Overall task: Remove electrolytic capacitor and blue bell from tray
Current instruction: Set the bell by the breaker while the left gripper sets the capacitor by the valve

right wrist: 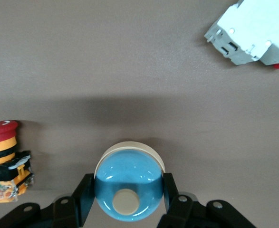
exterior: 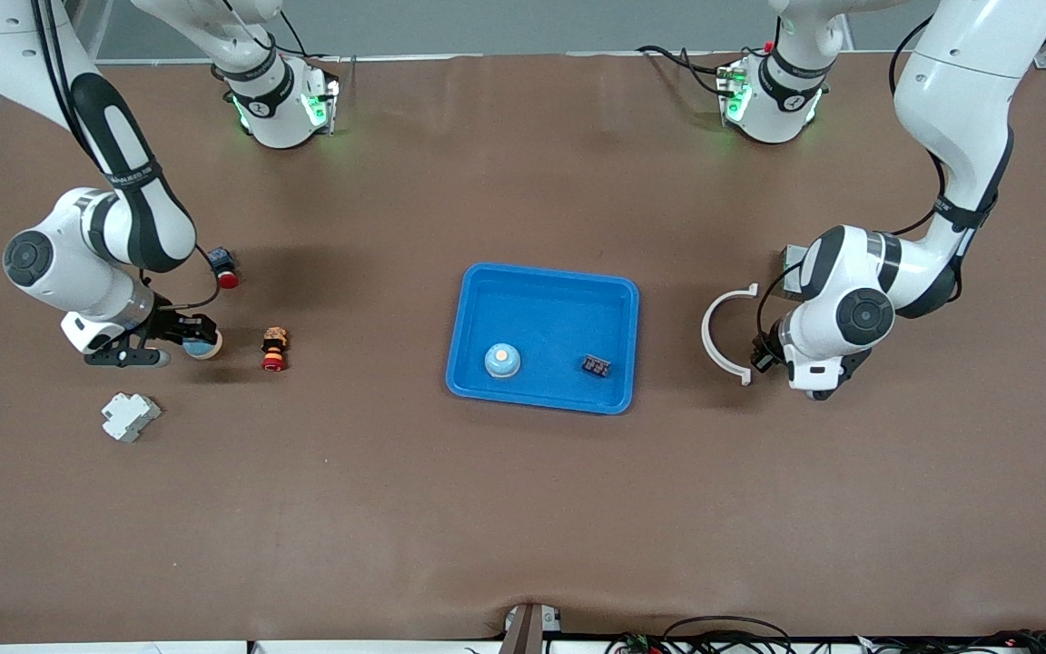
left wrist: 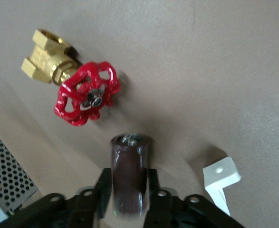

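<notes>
**A:** While both arms sit low at their ends of the bench (exterior: 523, 527), here's my read. The right tool (right wrist: 129, 184) is clamped on a blue bell (right wrist: 129, 190). It's down by the bench surface toward the right arm's end, just beside the red-and-yellow push button (exterior: 274, 350) and well apart from the tray (exterior: 478, 300).

**B:** Anything in the tray?

**A:** A second blue-domed bell (exterior: 502, 361) and a small black part (exterior: 596, 366), both along the rim nearest the front camera.

**B:** Left arm?

**A:** The left tool (left wrist: 128, 175) has the electrolytic capacitor (left wrist: 129, 178) between narrow jaws, and the pads look in contact. It's low over the bench at the left arm's end, next to the white curved clip (exterior: 725, 331), with a red-handled brass valve (left wrist: 77, 90) close by.

**B:** So we're at set-down on both.

**A:** That's my judgement. Next I'd let go of each and lift straight up so the fingers don't drag anything. The capacitor is round and may roll. Then I'd check whether that tray bell needs its own trip.
</notes>
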Controlling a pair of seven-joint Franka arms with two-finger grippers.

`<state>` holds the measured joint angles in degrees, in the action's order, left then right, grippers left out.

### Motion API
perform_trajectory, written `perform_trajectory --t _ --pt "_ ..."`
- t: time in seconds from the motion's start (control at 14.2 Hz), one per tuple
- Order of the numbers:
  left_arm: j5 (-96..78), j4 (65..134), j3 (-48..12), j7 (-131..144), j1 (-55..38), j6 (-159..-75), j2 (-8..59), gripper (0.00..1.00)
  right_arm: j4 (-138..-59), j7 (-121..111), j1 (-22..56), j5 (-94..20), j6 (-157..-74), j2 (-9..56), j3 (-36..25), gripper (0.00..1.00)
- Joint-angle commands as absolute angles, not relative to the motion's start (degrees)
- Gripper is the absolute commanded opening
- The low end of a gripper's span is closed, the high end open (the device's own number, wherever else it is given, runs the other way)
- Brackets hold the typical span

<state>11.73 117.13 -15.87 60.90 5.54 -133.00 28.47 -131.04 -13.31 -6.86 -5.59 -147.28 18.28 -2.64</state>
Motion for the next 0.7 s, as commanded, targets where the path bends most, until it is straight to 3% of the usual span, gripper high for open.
perform_trajectory --t 0.0,0.35,0.56,0.63 --pt "13.7 117.0 -16.1 60.8 6.0 -133.8 27.2 1.00 -131.3 -14.3 -7.0 -7.3 -148.7 19.0 -2.2 0.00" --pt "14.0 114.5 -17.1 60.8 5.3 -129.5 22.2 1.00 -131.0 -14.2 -6.4 -8.4 -149.6 20.6 -2.2 0.00" --pt "13.4 109.6 -22.0 62.0 5.4 -122.0 20.7 1.00 -131.0 -14.0 -6.5 -8.5 -150.2 21.2 -2.2 0.00" --pt "12.8 107.6 -23.1 62.6 5.3 -119.6 20.8 1.00 -131.0 -13.8 -6.5 -8.7 -150.4 21.4 -2.2 0.43"
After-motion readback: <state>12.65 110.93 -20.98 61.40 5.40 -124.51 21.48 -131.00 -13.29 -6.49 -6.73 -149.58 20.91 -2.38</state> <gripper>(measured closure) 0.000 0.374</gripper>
